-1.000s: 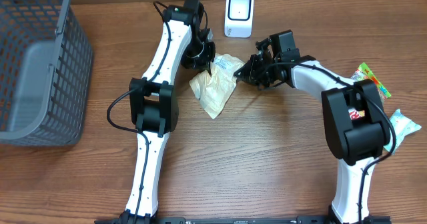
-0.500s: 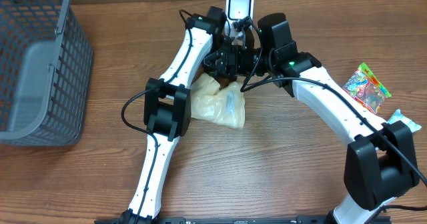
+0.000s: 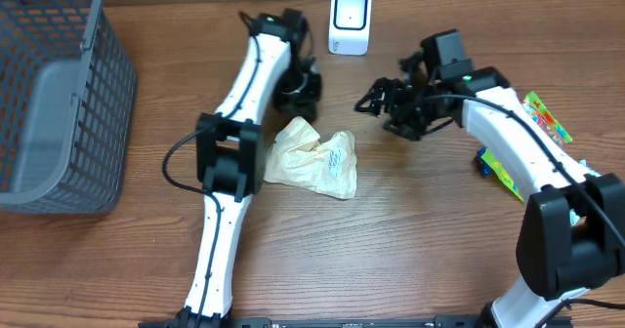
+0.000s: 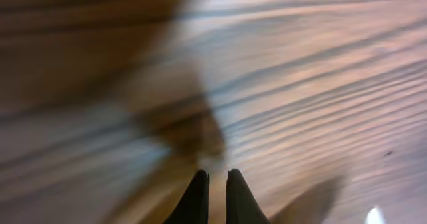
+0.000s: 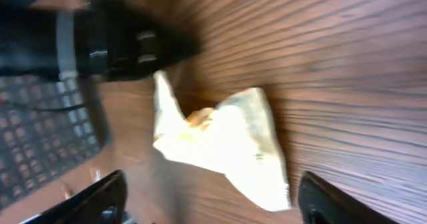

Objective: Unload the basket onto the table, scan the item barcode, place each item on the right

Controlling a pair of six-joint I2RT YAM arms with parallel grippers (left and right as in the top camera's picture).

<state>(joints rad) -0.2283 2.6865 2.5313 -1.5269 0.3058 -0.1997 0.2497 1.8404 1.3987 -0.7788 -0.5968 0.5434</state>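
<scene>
Overhead, the cream packet (image 3: 312,157) lies on the worktop (image 3: 391,250) between both arms, nearer than the white scanner (image 3: 350,20). Left jaws are pressed together, empty; right jaws gape wide, holding nothing, right of the packet.

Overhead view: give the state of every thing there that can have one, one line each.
left gripper: shut, empty.
right gripper: open, empty.
cream bag: lying crumpled on the table, free of both grippers.
scanner: upright at the far edge.
basket: upright, nothing visible inside.
colourful packet: lying flat.
</scene>
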